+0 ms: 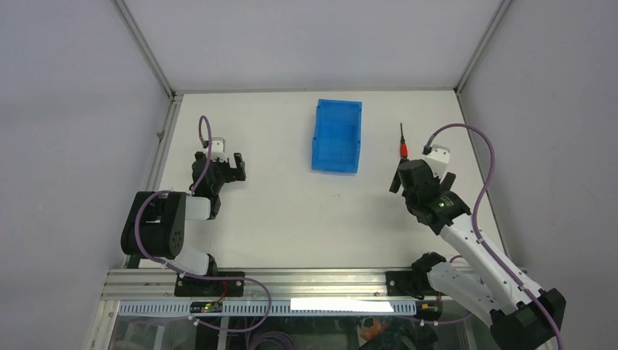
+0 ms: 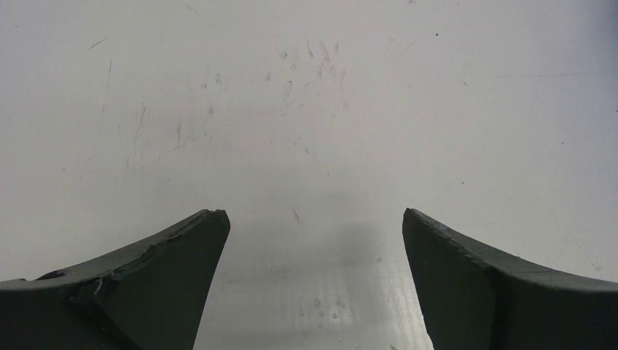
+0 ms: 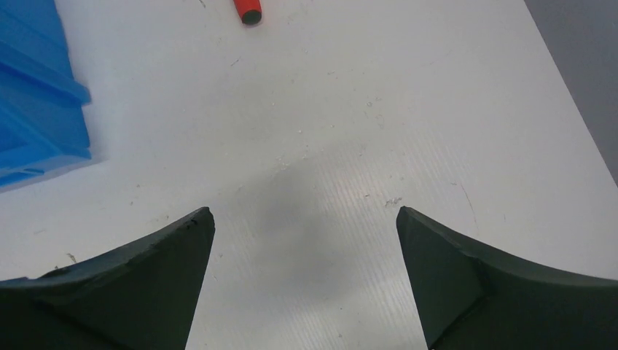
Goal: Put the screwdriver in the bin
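— Where is the screwdriver?

— Flat on the table, near its right edge and toward the far right corner. The black shaft points at the far edge and the red handle at the near one.

— And the right gripper?

— Just nearer than the handle and a little toward the right edge, not touching it. Its jaws are spread wide, with only bare table between them. In the right wrist view only the butt of the red handle shows at the top edge, ahead of the fingertips and nearer the left finger than the right one.

— The bin?

— By the far edge, about midway along it and left of the screwdriver, with a gap between them. The screwdriver is outside it.

— The left gripper?

— Over the left part of the table, well apart from both. Its jaws also stand wide, gripping nothing.
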`<action>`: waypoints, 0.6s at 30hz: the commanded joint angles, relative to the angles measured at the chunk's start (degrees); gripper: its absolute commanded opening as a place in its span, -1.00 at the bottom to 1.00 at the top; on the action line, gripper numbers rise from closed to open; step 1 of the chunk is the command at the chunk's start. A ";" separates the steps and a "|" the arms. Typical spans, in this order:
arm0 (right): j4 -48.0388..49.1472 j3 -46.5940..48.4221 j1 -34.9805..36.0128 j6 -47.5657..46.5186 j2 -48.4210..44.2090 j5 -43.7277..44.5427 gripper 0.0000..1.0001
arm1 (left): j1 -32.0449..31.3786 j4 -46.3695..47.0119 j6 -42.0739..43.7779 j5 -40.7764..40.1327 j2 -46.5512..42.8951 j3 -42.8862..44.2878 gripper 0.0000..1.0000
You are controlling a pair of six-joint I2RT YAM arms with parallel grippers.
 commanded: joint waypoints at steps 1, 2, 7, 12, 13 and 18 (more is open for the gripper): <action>0.63 1.85 -0.22 1.25 2.27 0.66 0.99 | -0.48 1.52 -1.00 -0.07 -1.35 0.28 0.98; 0.85 1.94 -0.25 1.25 2.72 0.09 0.99 | -0.49 1.52 -1.02 -0.03 -1.37 0.28 0.98; 2.50 4.11 -0.24 0.83 4.91 -3.12 0.99 | -0.49 1.52 -1.00 -0.04 -1.35 0.28 0.98; 3.29 10.80 -1.47 -1.82 9.92 -5.45 0.99 | -0.51 1.52 -1.00 -0.05 -1.35 0.28 0.98; 4.11 12.29 -2.81 -2.99 11.42 -5.79 0.99 | -0.49 1.52 -1.00 -0.04 -1.38 0.28 0.98; 8.03 21.69 -13.64 -12.46 22.54 -21.05 0.99 | -0.46 1.52 -1.03 -0.05 -1.36 0.28 0.98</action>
